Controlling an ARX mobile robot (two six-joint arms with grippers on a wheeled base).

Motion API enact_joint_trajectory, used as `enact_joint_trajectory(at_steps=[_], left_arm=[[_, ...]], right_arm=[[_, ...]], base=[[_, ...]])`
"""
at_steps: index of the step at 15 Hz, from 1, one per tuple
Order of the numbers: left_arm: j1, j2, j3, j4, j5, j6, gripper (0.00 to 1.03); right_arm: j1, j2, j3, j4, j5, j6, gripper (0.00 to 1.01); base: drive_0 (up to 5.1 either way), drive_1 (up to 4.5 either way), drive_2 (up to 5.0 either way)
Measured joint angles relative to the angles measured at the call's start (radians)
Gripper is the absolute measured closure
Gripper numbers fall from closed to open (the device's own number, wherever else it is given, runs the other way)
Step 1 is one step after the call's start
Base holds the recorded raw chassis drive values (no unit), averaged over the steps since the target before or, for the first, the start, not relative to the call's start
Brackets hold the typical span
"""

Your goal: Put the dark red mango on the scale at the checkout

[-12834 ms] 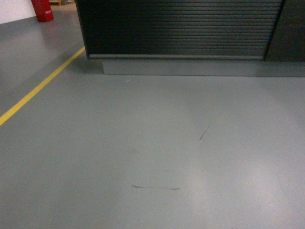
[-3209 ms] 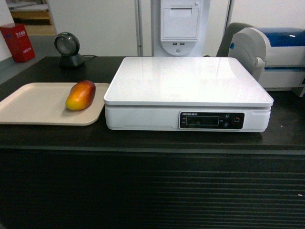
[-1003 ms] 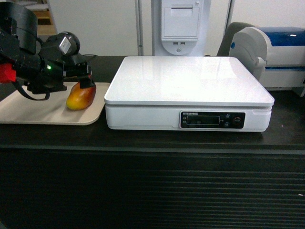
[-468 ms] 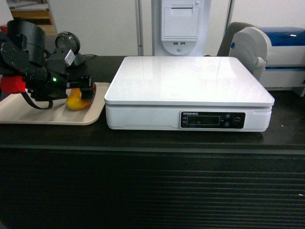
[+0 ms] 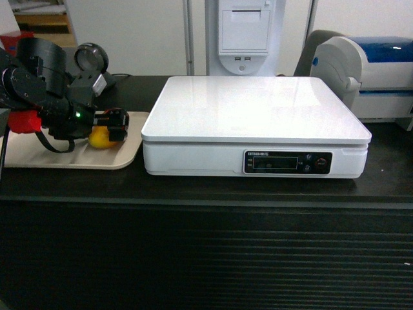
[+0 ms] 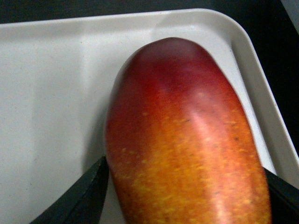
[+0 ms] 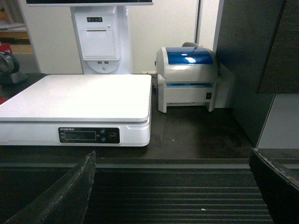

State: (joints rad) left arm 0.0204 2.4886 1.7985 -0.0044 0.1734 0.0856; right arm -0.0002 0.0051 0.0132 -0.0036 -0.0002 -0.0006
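Note:
The dark red mango [image 6: 182, 130] lies on a beige tray [image 6: 51, 93] on the checkout [image 5: 206, 258] counter, left of the scale [image 5: 255, 106]. In the head view its yellow end [image 5: 100, 137] shows below my left gripper [image 5: 116, 126]. That gripper [image 6: 187, 186] is open and straddles the mango, one black finger [image 6: 88, 196] at each flank. The white scale top is bare, also in the right wrist view [image 7: 79, 95]. My right gripper [image 7: 170, 186] is open and holds nothing, in front of the ribbed counter face [image 7: 177, 196]; the head view does not show it.
A round barcode scanner [image 5: 90, 61] stands behind the tray [image 5: 39, 152]. A white and blue label printer [image 5: 368, 71] sits right of the scale, and a white terminal [image 5: 243, 35] behind it. A dark cabinet [image 7: 247, 60] borders the counter's right end.
My left arm came in from the left and lowered over the mango, so its fingers now flank the fruit. The mango and scale have not moved.

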Motion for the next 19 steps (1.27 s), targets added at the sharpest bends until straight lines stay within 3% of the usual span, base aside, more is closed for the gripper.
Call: enact_joint_trajectory(at_steps=[2, 3, 9, 11, 15, 19], left_arm=[[0.0, -0.001, -0.014, 0.029, -0.003, 0.002, 0.39], [0.0, -0.008, -0.024, 0.035, -0.006, 0.001, 0.42], [-0.01, -0.24, -0.115, 0.047, -0.062, -0.019, 0.43], [-0.06, -0.327, -0.109, 0.041, -0.079, -0.045, 0.43], [-0.262, -0.304, 0.014, -0.026, -0.103, -0.079, 0.43], [-0.373, -0.167, 0.207, -0.116, -0.123, -0.084, 0.43]], right_arm=[[0.0, 0.0, 0.0, 0.0, 0.0, 0.0, 0.03], [0.0, 0.0, 0.0, 0.0, 0.0, 0.0, 0.03], [0.0, 0.0, 0.0, 0.0, 0.0, 0.0, 0.03], [0.0, 0.0, 0.0, 0.0, 0.0, 0.0, 0.03], [0.0, 0.0, 0.0, 0.0, 0.0, 0.0, 0.03], [0.0, 0.0, 0.0, 0.0, 0.0, 0.0, 0.03]], base=[[0.0, 0.0, 0.0], [0.0, 0.0, 0.0], [0.0, 0.0, 0.0], [0.0, 0.0, 0.0], [0.0, 0.0, 0.0], [0.0, 0.0, 0.0]])
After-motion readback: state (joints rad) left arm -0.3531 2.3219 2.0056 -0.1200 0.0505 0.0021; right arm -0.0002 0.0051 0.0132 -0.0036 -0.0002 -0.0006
